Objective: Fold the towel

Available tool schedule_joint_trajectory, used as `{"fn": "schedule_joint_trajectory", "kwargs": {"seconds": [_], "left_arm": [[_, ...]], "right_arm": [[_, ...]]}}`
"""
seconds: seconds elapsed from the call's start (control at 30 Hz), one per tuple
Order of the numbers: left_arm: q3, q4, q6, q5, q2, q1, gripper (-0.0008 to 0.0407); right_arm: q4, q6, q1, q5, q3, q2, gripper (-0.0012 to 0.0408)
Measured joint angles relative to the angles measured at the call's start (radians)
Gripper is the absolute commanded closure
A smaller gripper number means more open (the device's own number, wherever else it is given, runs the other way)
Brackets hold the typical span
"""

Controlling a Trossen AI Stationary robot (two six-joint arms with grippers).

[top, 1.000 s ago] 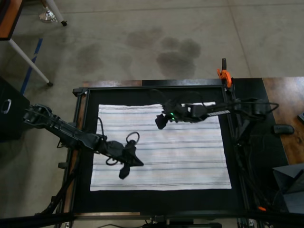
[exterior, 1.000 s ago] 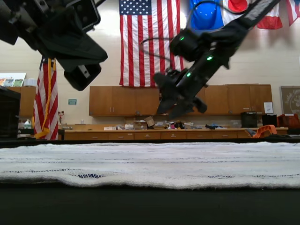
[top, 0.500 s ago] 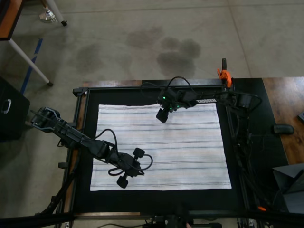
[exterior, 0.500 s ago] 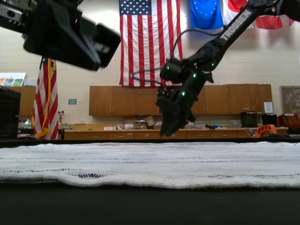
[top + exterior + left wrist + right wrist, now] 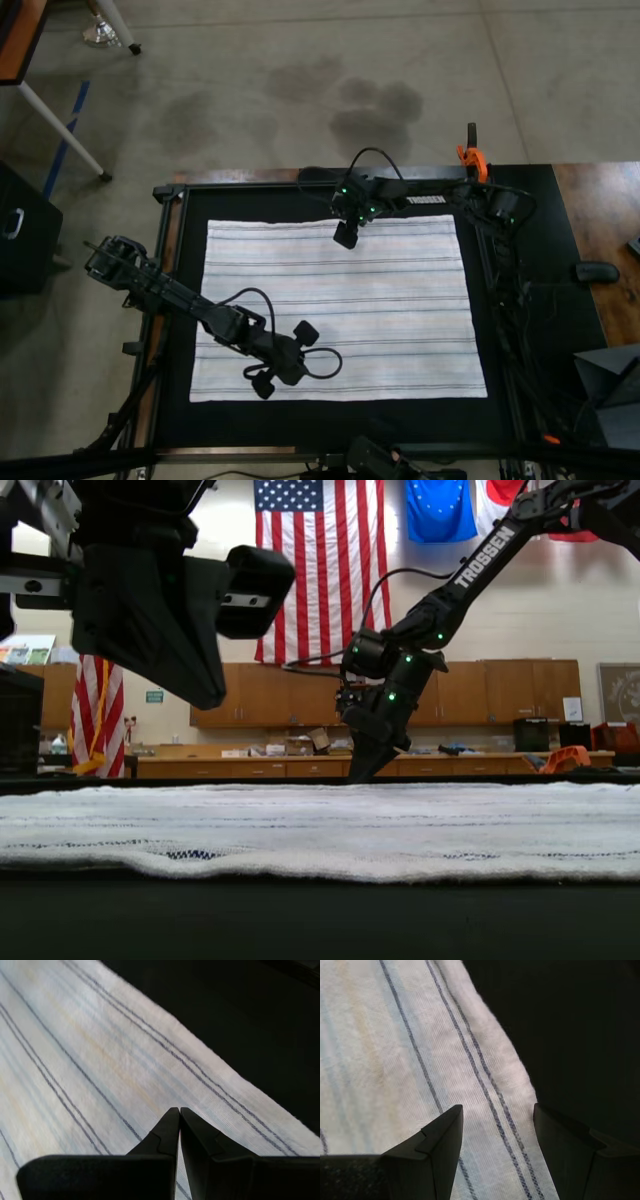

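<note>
The towel (image 5: 340,310) is a white cloth with thin dark and pale-blue stripes, lying flat on the black work surface (image 5: 330,425). In the top view my left gripper (image 5: 262,381) hangs over the towel's far edge near the middle. In the left wrist view that gripper (image 5: 179,1110) is shut with nothing in it, the towel (image 5: 100,1060) beneath. My right gripper (image 5: 345,237) hovers over the towel's near edge, left of the middle. It (image 5: 497,1106) stands open above the striped edge (image 5: 485,1080). In the exterior view it (image 5: 362,768) is high, at the upper left.
An orange clamp (image 5: 470,155) grips the frame's far right corner. A wooden table with a dark mouse (image 5: 597,270) lies to the top view's right, a black cabinet (image 5: 20,235) to its left. Cables (image 5: 515,330) run along the surface's right side.
The left gripper drew back to the far edge and came down close to the towel. The right gripper opened wider and moved a little toward the near edge.
</note>
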Motion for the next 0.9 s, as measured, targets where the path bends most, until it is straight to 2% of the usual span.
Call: {"fn": "schedule_joint_trajectory", "kwargs": {"seconds": [0.13,0.27,0.37,0.47,0.63,0.77,0.9], "left_arm": [[0.037,-0.003,0.066,0.003,0.033,0.001,0.0399],[0.094,-0.001,0.089,0.085,0.070,-0.002,0.0399],[0.128,-0.009,0.097,0.098,0.103,-0.013,0.0399],[0.160,-0.007,0.000,0.098,0.140,-0.016,0.0399],[0.225,-0.047,-0.266,0.098,0.204,-0.008,0.0374],[0.267,-0.150,-0.418,0.107,0.226,-0.011,0.0308],[0.288,-0.207,-0.509,0.132,0.227,-0.011,0.0228]], "right_arm": [[-0.015,-0.025,-0.005,-0.006,0.018,0.006,0.0208],[-0.041,-0.032,-0.010,-0.011,0.023,0.003,0.0208],[-0.074,-0.036,-0.014,-0.011,0.035,0.001,0.0208],[-0.109,-0.041,-0.016,-0.011,0.045,-0.001,0.0208],[-0.126,-0.040,-0.018,-0.011,0.045,-0.003,0.0207],[-0.131,-0.041,-0.019,-0.011,0.045,-0.003,0.0208],[-0.130,-0.041,-0.019,-0.011,0.045,-0.003,0.0208]]}}
